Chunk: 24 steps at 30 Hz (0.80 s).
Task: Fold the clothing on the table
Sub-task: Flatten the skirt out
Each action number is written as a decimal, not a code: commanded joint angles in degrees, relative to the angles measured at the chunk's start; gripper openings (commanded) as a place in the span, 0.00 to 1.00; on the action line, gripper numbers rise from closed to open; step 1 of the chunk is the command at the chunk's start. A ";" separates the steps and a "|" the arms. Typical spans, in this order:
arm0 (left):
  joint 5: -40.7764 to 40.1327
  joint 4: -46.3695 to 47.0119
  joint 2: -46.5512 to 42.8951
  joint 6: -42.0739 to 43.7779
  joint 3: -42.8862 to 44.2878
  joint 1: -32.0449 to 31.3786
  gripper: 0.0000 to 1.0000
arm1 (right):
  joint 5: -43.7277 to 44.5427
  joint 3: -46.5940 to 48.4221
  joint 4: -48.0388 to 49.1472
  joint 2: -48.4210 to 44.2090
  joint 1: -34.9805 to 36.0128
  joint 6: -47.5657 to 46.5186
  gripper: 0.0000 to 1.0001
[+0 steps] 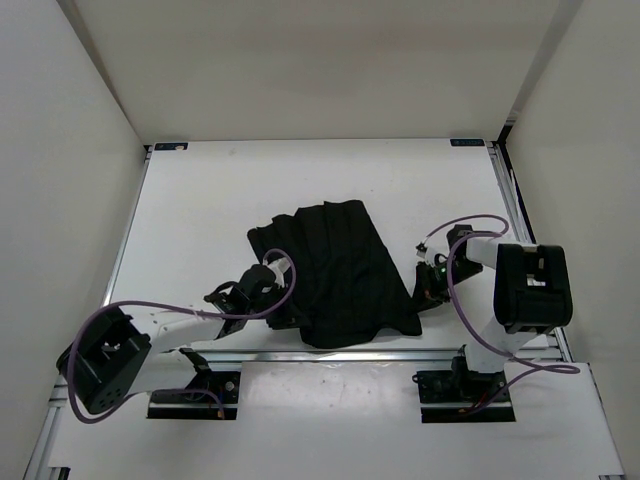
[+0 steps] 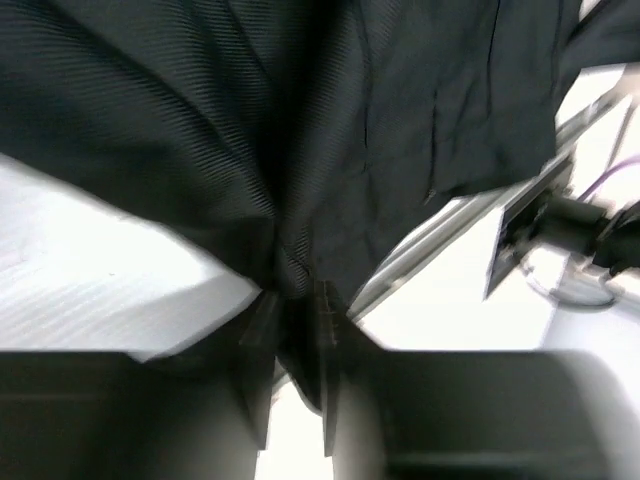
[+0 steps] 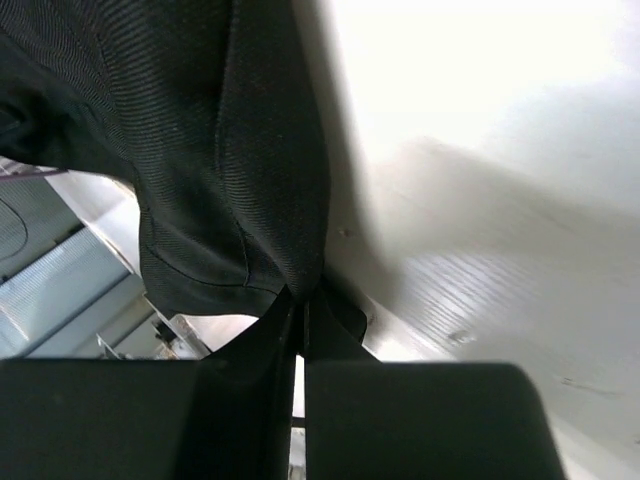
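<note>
While the black ribbed skirt lies on the bench, we see the left hand pinching fabric that spreads ahead of it, the right hand clamped likewise.

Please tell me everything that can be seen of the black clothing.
The clothing is black, finely ribbed fabric with long pleats, skirt-like. It lies spread but rumpled on the white table, close to its front edge, widening toward its near hem. The left gripper pinches its near left corner and the right gripper its near right corner.
</note>
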 commanded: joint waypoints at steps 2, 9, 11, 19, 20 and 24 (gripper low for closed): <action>0.59 -1.70 -3.37 3.00 1.44 3.37 0.00 | -0.63 0.16 0.58 -2.79 -3.01 -1.88 0.00; 1.64 -7.59 -4.34 8.01 5.56 9.09 0.00 | -2.46 7.26 0.06 -7.11 -3.63 -2.58 0.00; 2.25 -7.08 -3.39 8.80 8.02 11.01 0.00 | -2.55 11.05 0.41 -7.98 -3.63 -1.89 0.00; 7.43 -15.49 23.21 17.41 39.46 21.22 0.07 | -13.08 47.81 -0.81 15.95 -6.97 7.15 0.00; 8.66 -15.16 26.73 17.59 45.41 22.27 0.08 | -13.97 52.06 -2.82 18.09 -7.67 7.87 0.00; 9.30 -8.22 29.32 16.54 58.62 24.56 0.05 | -18.39 76.97 -2.77 25.42 -8.64 9.03 0.00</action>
